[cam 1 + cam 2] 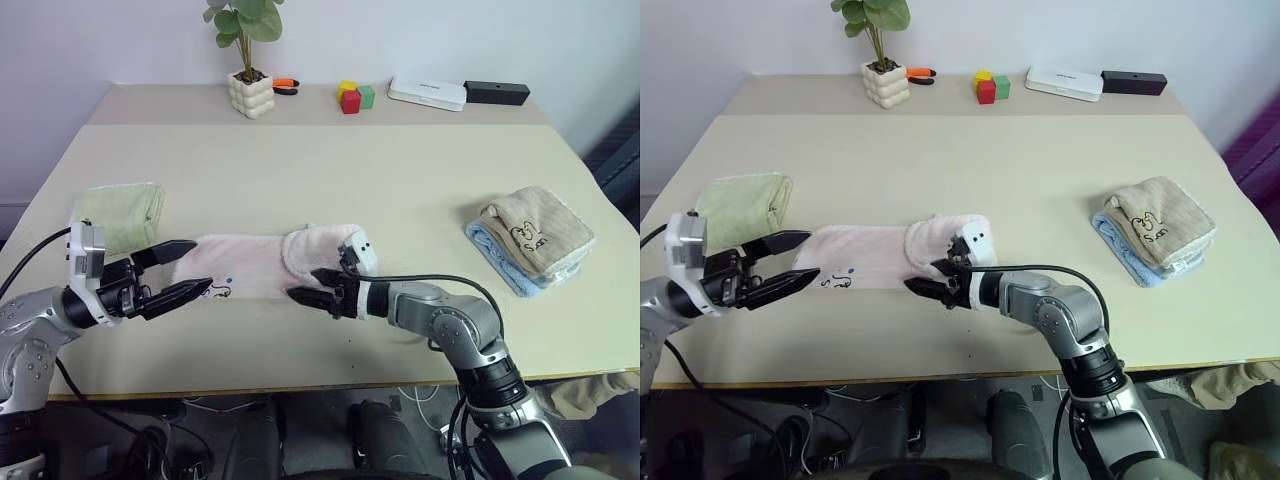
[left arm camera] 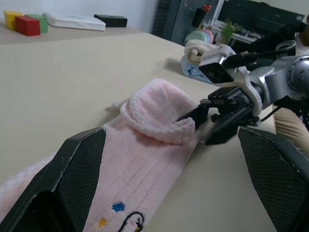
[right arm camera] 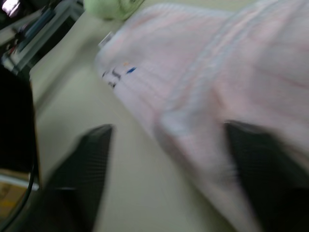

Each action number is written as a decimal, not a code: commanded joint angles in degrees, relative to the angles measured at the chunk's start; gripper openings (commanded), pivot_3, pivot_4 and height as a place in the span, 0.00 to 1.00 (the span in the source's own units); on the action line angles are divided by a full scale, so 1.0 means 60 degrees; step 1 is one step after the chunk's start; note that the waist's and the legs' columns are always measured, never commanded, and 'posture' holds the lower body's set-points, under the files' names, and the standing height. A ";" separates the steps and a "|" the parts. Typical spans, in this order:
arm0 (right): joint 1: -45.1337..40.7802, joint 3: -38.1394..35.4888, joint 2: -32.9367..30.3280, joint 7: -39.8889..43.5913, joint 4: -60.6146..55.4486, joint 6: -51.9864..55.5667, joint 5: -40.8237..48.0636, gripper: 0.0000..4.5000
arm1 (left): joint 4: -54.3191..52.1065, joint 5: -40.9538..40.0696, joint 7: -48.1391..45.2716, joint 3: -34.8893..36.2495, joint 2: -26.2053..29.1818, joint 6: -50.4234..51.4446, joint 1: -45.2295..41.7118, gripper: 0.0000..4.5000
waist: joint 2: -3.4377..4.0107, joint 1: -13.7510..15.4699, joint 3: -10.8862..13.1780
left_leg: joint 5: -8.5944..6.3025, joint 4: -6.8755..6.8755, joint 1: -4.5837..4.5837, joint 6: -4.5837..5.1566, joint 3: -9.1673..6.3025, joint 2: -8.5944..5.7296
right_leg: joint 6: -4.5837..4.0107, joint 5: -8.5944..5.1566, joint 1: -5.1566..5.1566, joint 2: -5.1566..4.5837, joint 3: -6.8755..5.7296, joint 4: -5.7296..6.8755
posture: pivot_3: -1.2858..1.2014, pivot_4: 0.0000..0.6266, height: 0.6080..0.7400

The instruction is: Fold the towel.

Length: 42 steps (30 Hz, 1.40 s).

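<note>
Pink towel (image 1: 255,263) lying flat as a long strip near table's (image 1: 330,170) front edge, roughly centre, slightly toward 9 o'clock. End toward 3 o'clock folded back over the strip, scalloped whitish edging (image 2: 154,126) curling on top. Small dark embroidered mark (image 1: 222,291) plus blue dot at the 9 o'clock end, near the front side.

Right gripper (image 1: 309,285) at the folded end's front side, pointing toward 9 o'clock, fingers spread apart, nothing pinched. One fingertip at the fold's edge; contact can't be confirmed. Right wrist view: pink terry between and beyond the two spread fingers (image 3: 89,159), blurred.

Left gripper (image 1: 183,269) at the strip's 9 o'clock end, pointing toward 3 o'clock, fingers wide apart, holding nothing. Lower fingertip right by the embroidered mark, upper one over the towel's end. Left wrist view: both fingers (image 2: 72,179) flanking the strip, right gripper visible beyond the fold.

Further out: light green folded towel (image 1: 122,213) at 9 o'clock, just beyond the left gripper. Beige towel (image 1: 535,230) with dark embroidery stacked on a blue towel (image 1: 497,258) at 3 o'clock, well apart.

At 12 o'clock, far edge: potted plant (image 1: 248,60) in white bumpy pot, orange-black tool (image 1: 285,86), red/yellow/green blocks (image 1: 353,96), white flat box (image 1: 428,93), black box (image 1: 496,93).
</note>
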 commanded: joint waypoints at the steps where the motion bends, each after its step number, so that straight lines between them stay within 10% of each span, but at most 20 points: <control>1: -0.0500 -0.0578 -0.0582 0.0985 -0.0814 0.0023 0.0537 0.99 | 0.0016 -0.0067 -0.0045 0.0024 0.0040 -0.0043 -0.0154 1.00 | 0.0002 0.0001 0.0001 | 0.0000 0.0000 0.0000 0.0000 0.0000 0.0000 | 0.0000 0.0000 0.0000 0.0000 0.0000 0.0000 | 0.52 0.24 0.96; 8: -0.0986 -0.1648 -0.1095 0.1627 -0.0853 0.0137 0.1329 0.99 | 0.0173 0.0030 0.0019 -0.0187 -0.0062 -0.0130 -0.0447 1.00 | 0.0000 0.0004 0.0000 | 0.0000 -0.0002 0.0000 0.0000 -0.0002 0.0001 | 0.0001 0.0000 0.0000 0.0001 -0.0001 -0.0001 | 0.52 0.24 0.96; 42: -0.1137 0.0599 0.0155 0.1063 0.4249 -0.7695 -0.5912 0.99 | -0.0976 -0.0528 0.1244 0.0065 -0.0518 0.0472 0.0301 1.00 | 0.0010 -0.0040 0.0006 | 0.0001 -0.0003 0.0002 -0.0002 0.0006 -0.0002 | 0.0006 0.0003 -0.0004 0.0001 0.0003 0.0000 | 0.52 0.24 0.96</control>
